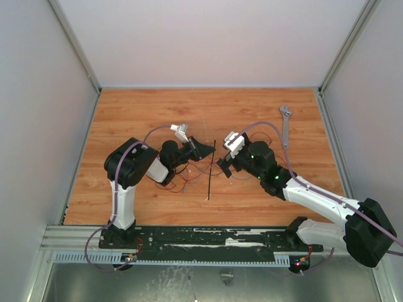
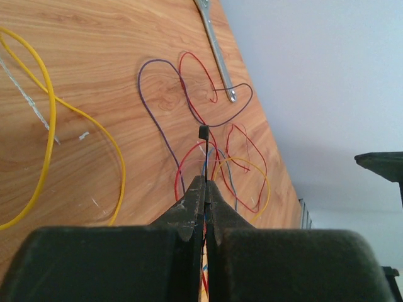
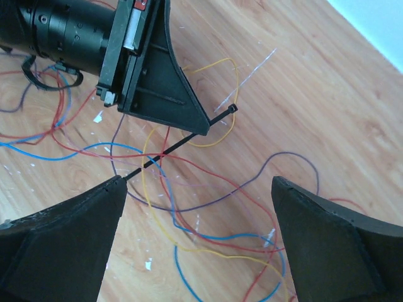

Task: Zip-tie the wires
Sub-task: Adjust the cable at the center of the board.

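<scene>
The zip tie (image 1: 209, 179) is a thin black strip over the middle of the wooden table. My left gripper (image 1: 210, 150) is shut on it near its head end. In the left wrist view the square head (image 2: 203, 132) pokes out past the closed fingertips of the left gripper (image 2: 206, 184). The wires (image 1: 189, 173) lie in loose red, blue, yellow and purple loops (image 3: 208, 211) on the table under both grippers. My right gripper (image 3: 198, 182) is open above them and holds nothing. The zip tie (image 3: 179, 143) slants down from the left gripper (image 3: 157, 82), and its tail reaches the right gripper's left fingertip.
A silver adjustable wrench (image 1: 286, 126) lies at the back right of the table, with a wire loop over its handle end (image 2: 230, 94). A long yellow wire (image 2: 49, 119) curves across the boards to the left. White walls close in the table's sides and back.
</scene>
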Controlling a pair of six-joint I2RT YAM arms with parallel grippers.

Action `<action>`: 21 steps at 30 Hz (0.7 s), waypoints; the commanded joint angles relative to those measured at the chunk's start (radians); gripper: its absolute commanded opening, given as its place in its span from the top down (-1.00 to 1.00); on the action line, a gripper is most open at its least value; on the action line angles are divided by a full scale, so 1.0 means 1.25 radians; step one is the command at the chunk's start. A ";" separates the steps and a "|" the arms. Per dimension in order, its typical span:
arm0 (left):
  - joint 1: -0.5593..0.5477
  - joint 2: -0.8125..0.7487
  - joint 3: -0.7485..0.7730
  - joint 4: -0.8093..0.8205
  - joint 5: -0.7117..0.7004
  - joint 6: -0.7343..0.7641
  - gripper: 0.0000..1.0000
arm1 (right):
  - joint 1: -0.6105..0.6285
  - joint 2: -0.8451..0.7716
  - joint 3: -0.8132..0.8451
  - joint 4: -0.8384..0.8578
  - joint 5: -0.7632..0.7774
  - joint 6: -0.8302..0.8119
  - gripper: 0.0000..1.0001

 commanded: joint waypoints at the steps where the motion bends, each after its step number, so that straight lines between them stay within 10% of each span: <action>1: 0.001 -0.012 -0.004 0.008 0.019 -0.019 1.00 | 0.018 0.010 0.004 0.015 -0.024 -0.123 -0.98; 21: 0.011 -0.010 -0.002 0.008 0.042 -0.030 1.00 | 0.253 0.147 -0.251 0.428 0.257 -0.387 -0.98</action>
